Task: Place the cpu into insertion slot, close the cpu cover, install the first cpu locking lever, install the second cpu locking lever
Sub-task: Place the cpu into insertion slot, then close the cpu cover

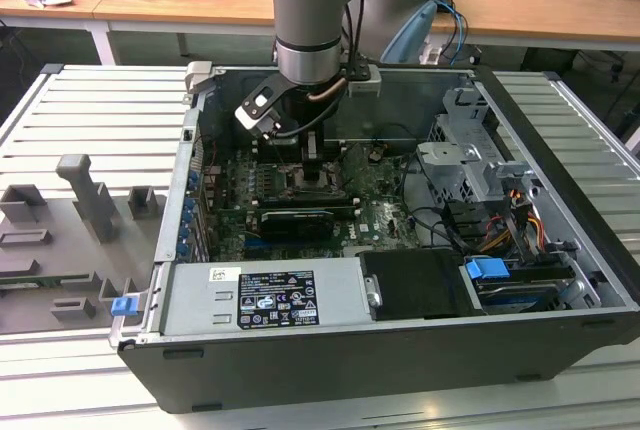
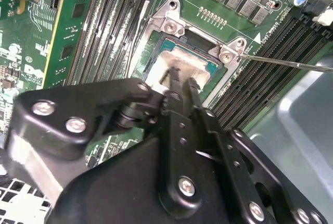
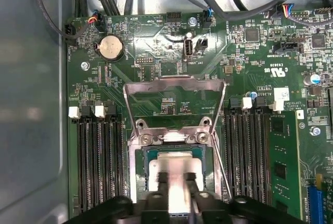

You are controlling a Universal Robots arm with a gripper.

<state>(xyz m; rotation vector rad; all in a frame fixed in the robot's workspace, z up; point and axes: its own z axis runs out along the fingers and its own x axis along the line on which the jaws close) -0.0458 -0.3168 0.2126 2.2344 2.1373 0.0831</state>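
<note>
One grey and pale-blue robot arm (image 1: 310, 20) reaches down from the far side into an open black computer case (image 1: 400, 370) that lies on a grey ribbed metal desk (image 1: 90, 110). Its black hand (image 1: 318, 155) hangs over the far middle of the green circuit board (image 3: 156, 41). In both wrist views the hand (image 3: 177, 177) (image 2: 183, 78) has its two narrow black fingers (image 3: 163, 182) partly open, with a clear gap between them and nothing in it. Their tips are at the pale silvery top of the small flat square cpu (image 3: 174, 164) (image 2: 184, 60). The cpu lies flat inside the square silver-rimmed insertion slot (image 3: 139, 172). The thin silver windowed cpu cover (image 3: 174, 81) stands swung open, tipped back from its hinge at the socket's screwed edge. A thin silver wire lever (image 2: 281, 63) runs just beside the socket. Rows of long black memory slots (image 3: 99, 161) flank the socket on both sides. A grey labelled power supply box (image 1: 260, 295) fills the case's near side on the exterior view's left.
</note>
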